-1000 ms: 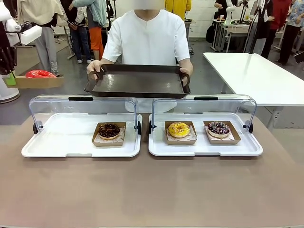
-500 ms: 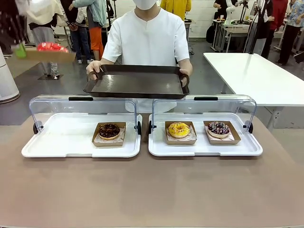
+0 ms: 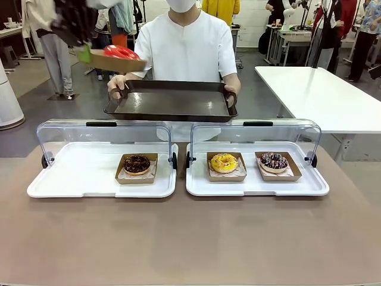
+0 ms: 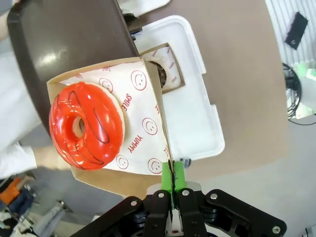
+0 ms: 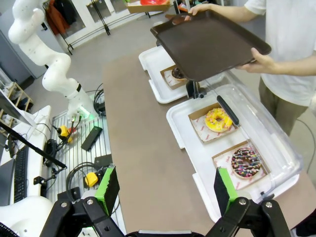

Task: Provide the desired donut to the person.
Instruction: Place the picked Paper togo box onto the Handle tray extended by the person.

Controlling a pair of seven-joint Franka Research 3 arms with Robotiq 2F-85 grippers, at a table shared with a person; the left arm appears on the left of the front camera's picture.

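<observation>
Left gripper (image 4: 173, 170), blurred at eleven o'clock, pinches the box (image 4: 143, 143) edge, donut (image 4: 86, 126) inside, near the tray (image 3: 172, 102); right gripper (image 5: 166, 190) gapes, empty.

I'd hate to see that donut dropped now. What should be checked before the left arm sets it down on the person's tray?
1. Left claw shut on the paper tray's edge: ok.
2. Red donut seated on the paper tray: ok.
3. Serving tray bare and held out in both of the person's hands: ok.
4. Paper tray centred over the serving tray: not ok, it hangs by the corner near one hand.
5. Paper tray level: cannot tell.
6. Right claw open, away from the handover: ok.
</observation>
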